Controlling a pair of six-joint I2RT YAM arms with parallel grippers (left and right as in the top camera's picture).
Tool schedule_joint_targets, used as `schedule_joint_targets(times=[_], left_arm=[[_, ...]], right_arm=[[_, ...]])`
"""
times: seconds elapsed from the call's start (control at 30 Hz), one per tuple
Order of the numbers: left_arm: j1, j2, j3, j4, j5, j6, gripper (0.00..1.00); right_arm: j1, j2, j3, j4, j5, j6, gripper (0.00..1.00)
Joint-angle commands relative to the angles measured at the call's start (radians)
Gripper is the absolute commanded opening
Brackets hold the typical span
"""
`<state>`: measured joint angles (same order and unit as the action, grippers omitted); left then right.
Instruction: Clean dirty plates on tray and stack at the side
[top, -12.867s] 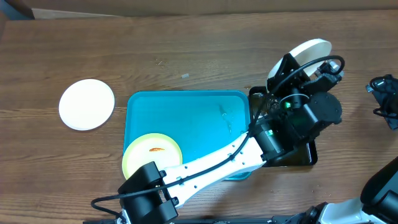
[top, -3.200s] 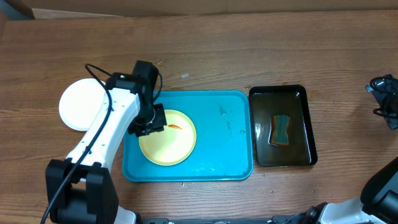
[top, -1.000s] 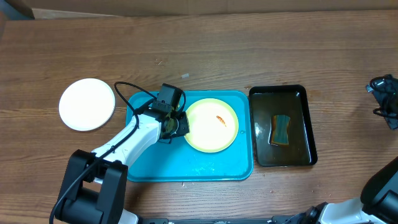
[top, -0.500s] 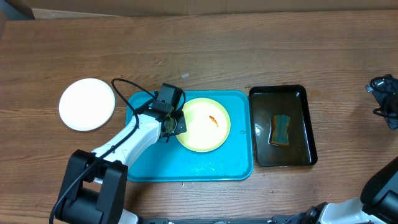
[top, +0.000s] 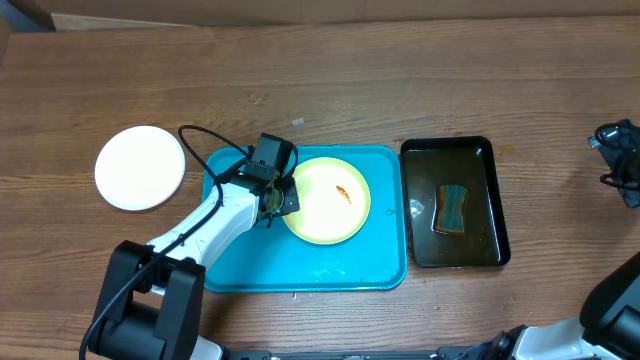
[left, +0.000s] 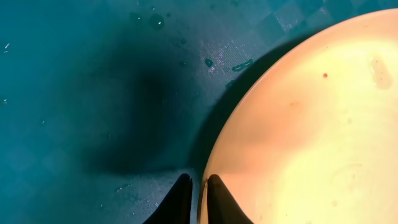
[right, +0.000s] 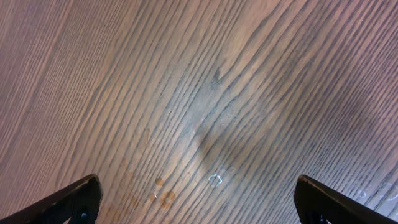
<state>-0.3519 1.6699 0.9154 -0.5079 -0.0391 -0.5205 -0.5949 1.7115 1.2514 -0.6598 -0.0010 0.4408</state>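
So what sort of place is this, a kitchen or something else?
Probably a robot test bench rather than a kitchen: a wooden table, a blue tray holding a smeared pale yellow plate, and a black basin of dark water with a sponge.

pale yellow plate (top: 322, 205) with orange smear (top: 342, 193) on turquoise tray (top: 350, 265), white plate (top: 140, 167) left of tray

Overhead top-down; left wrist near tray (top: 330, 270)

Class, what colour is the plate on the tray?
The plate is pale yellow; the overhead view shows it best.
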Motion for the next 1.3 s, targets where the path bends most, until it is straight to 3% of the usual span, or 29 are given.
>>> schedule_joint_targets(times=[0.0, 0.3, 0.4, 0.47, 0.6, 0.67, 0.83, 1.1, 1.27], left_arm=[[0.005, -0.002, 0.021, 0.001, -0.013, 0.000, 0.12], [0.005, -0.002, 0.021, 0.004, -0.012, 0.000, 0.12], [0.005, -0.002, 0.021, 0.004, -0.013, 0.000, 0.12], [0.005, -0.002, 0.021, 0.004, -0.013, 0.000, 0.13], [0.005, -0.002, 0.021, 0.005, -0.013, 0.000, 0.13], [0.005, -0.002, 0.021, 0.008, -0.012, 0.000, 0.14], [0.005, -0.002, 0.021, 0.011, -0.004, 0.000, 0.14], [0.005, -0.002, 0.021, 0.011, -0.004, 0.001, 0.17], [0.005, -0.002, 0.021, 0.012, -0.004, 0.000, 0.18]], right_arm=[[-0.001, -0.003, 0.012, 0.040, -0.001, 0.002, 1.00], [0.000, -0.003, 0.012, 0.076, -0.059, 0.005, 1.00], [0.000, -0.004, 0.012, -0.077, -0.239, -0.008, 1.00], [0.000, -0.002, 0.012, -0.124, -0.240, -0.044, 1.00], [0.032, -0.007, 0.012, -0.203, -0.248, -0.109, 0.63], [0.071, -0.013, 0.012, -0.230, -0.273, -0.110, 0.59], [0.261, -0.029, 0.012, -0.276, -0.312, -0.201, 0.65], [0.608, -0.021, 0.011, -0.423, -0.056, -0.201, 0.68], [0.766, -0.013, -0.045, -0.419, 0.007, -0.201, 0.74]])
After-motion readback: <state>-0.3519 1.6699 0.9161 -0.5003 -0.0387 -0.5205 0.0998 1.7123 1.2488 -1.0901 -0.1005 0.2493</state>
